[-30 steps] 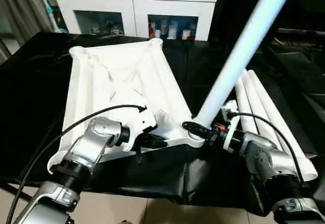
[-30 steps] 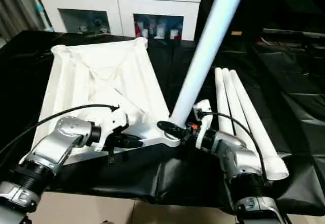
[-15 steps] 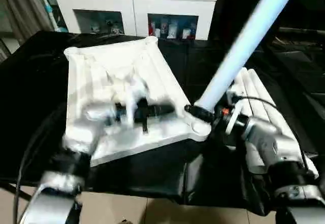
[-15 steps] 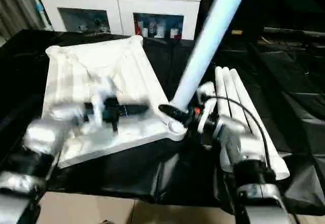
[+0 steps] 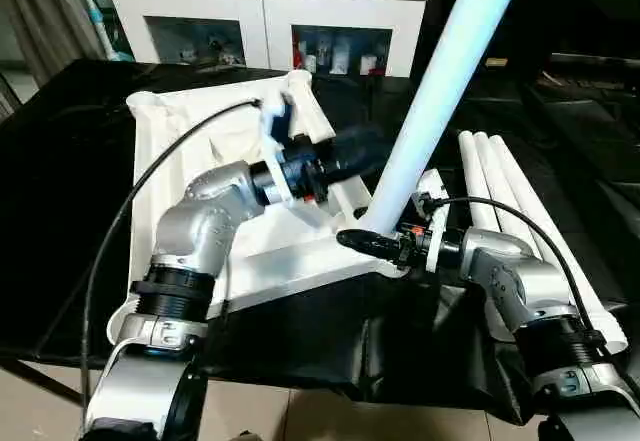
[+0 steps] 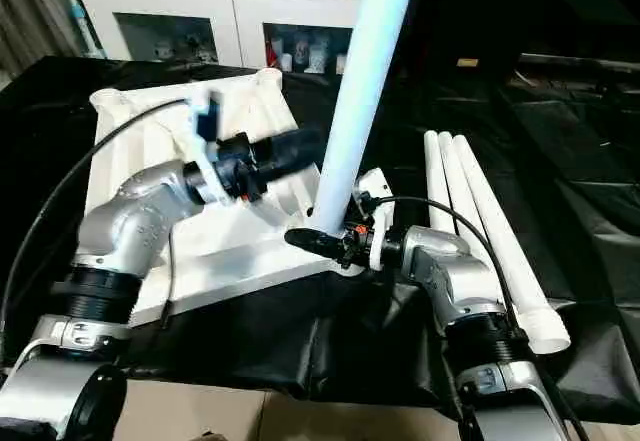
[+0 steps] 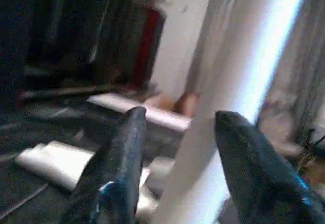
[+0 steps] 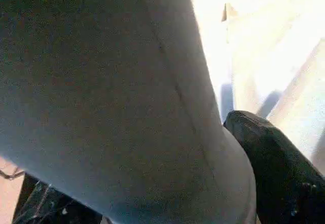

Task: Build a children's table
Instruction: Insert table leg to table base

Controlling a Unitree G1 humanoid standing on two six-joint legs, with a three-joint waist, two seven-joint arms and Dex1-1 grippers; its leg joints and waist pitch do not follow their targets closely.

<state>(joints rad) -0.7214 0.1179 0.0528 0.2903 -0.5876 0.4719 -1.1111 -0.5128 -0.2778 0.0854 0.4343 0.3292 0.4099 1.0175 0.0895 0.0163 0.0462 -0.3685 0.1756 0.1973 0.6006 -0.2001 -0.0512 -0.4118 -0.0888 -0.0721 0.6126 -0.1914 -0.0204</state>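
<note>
Right gripper (image 5: 372, 242): fingers closed around the foot of the raised leg (image 5: 432, 101), just above the near right corner socket (image 5: 392, 261) of the tabletop (image 5: 200, 171); this low grip likely serves to steer the tube end into the socket while the leg stands tilted up and away. Left gripper (image 5: 368, 149): fingers parted to about half width, held level beside the same leg partway up, one finger (image 7: 122, 158) on each side of the tube in the left wrist view, no contact to be made out; probably placed to brace the leg higher up. Tabletop: white plastic, underside up with ribs and X-brace showing, lying flat. Three spare legs (image 5: 520, 211): side by side on the robot's right, near the right forearm. Table (image 5: 60, 181): covered in black sheeting. Room: white cabinet (image 5: 265, 6) with glass doors behind the table, small items inside.
</note>
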